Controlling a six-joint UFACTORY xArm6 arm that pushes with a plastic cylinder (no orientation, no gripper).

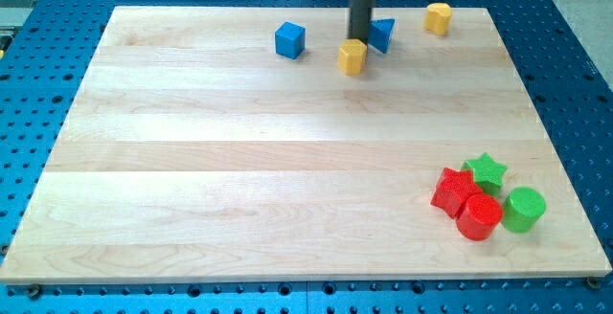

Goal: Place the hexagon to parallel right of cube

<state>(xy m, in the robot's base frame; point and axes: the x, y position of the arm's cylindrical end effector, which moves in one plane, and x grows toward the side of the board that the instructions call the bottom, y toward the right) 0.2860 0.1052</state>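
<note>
You are looking at a wooden board (pixel 287 161) lying on a blue perforated table (pixel 38 84). Your arm carries no claw at all, only a dark rod, so nothing here can be apart, together or clamped. My tip (pixel 361 40) sits at the view's top, and the yellow hexagon (pixel 352 56) lies directly below it, touching or all but touching; you cannot tell which from this angle. Just to the tip's right, partly hidden behind the rod, is the blue triangular block (pixel 383 34). The blue cube (pixel 289 40) stands to the tip's left, level with it and apart from the hexagon, so the hexagon sits to the cube's right and slightly lower in the view. Further to the tip's right, near the board's top edge, rests a second yellow block (pixel 438 17), rounded in shape. Well away from the tip, toward the view's bottom right, a cluster crowds together: the green star (pixel 486 169), the red star (pixel 454 190), the red cylinder (pixel 479 217) and the green cylinder (pixel 524 209)
</note>
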